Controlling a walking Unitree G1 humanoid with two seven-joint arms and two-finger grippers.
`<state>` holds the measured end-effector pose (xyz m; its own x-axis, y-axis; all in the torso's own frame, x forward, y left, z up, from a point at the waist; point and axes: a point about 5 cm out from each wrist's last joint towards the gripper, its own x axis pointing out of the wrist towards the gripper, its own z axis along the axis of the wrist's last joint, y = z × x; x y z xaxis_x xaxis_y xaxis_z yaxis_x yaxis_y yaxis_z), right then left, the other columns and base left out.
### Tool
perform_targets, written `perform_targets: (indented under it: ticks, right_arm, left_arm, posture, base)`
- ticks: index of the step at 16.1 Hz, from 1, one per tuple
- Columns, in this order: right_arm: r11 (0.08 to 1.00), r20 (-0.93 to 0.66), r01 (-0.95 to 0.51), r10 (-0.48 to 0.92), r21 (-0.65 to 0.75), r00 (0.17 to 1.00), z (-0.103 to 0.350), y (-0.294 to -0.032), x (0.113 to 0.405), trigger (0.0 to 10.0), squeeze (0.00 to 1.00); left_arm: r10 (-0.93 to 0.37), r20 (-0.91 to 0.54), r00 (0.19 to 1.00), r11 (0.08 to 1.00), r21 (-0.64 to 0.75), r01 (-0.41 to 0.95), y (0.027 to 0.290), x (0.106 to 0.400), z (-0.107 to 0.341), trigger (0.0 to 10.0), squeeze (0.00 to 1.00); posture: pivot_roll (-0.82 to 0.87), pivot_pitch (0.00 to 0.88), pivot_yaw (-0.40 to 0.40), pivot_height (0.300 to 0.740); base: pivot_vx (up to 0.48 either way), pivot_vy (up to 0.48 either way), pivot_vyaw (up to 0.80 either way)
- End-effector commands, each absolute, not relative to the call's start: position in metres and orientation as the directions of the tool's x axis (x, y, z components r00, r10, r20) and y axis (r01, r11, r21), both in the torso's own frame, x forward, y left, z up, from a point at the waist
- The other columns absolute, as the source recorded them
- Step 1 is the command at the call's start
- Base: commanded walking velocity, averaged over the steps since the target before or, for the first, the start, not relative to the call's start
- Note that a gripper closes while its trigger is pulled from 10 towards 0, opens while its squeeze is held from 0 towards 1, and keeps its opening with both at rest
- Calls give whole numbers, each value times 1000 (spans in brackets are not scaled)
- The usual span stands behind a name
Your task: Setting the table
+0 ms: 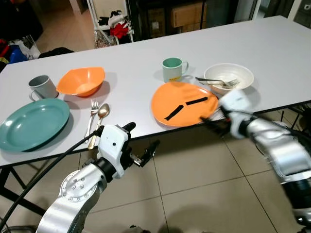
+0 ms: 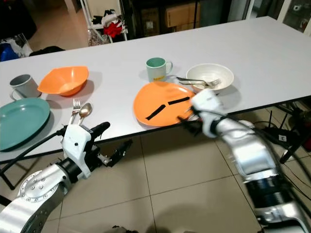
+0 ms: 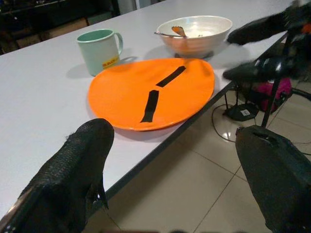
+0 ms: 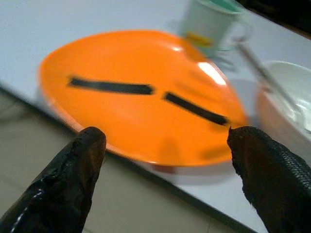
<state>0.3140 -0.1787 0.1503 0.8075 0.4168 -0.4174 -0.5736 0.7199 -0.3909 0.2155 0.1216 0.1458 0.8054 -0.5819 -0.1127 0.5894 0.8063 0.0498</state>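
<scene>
An orange plate with two black tape strips lies at the table's near edge, right of centre. My right gripper is open at the plate's near right rim, its fingers spread to either side of the plate in the right wrist view. Behind the plate stand a pale green mug and a white bowl holding a fork and a spoon. My left gripper is open with nothing in it, in front of the table edge and left of the plate.
On the left of the grey table are a teal plate, a grey mug, an orange bowl, and a fork beside a spoon. Beige floor tiles lie below. Cluttered shelves stand behind the table.
</scene>
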Motion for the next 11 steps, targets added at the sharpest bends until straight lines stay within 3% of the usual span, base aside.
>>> perform_targets:
  ticks: [1, 3, 4, 5, 11]
  right_arm:
    - [636, -439, -629, 457, -448, 774, 147, -165, 318, 10000, 0]
    - [590, -448, -652, 475, -476, 758, 145, -156, 324, 10000, 0]
    - [507, -481, -675, 474, -535, 737, 139, -153, 328, 10000, 0]
    - [486, -496, -690, 480, -537, 724, 135, -150, 331, 10000, 0]
    - [441, -515, -688, 458, -576, 725, 127, -146, 355, 10000, 0]
  left_arm:
    - [-601, -135, 788, 787, 76, 613, 120, 217, 145, 10000, 400]
    - [-624, -162, 764, 763, 85, 641, 119, 213, 144, 10000, 396]
    - [-636, -183, 750, 747, 99, 657, 118, 211, 142, 10000, 329]
    - [-636, -185, 749, 746, 102, 659, 118, 210, 142, 10000, 306]
    - [-627, -194, 754, 753, 97, 651, 122, 205, 144, 10000, 278]
  posture:
    - [-97, 0, 132, 740]
    - [-96, 0, 131, 740]
    - [-86, 2, 125, 740]
    - [-84, 5, 124, 740]
    - [-60, 41, 117, 740]
  base:
    - [0, 0, 0]
    - [0, 0, 0]
    - [0, 0, 0]
    - [0, 0, 0]
    - [0, 0, 0]
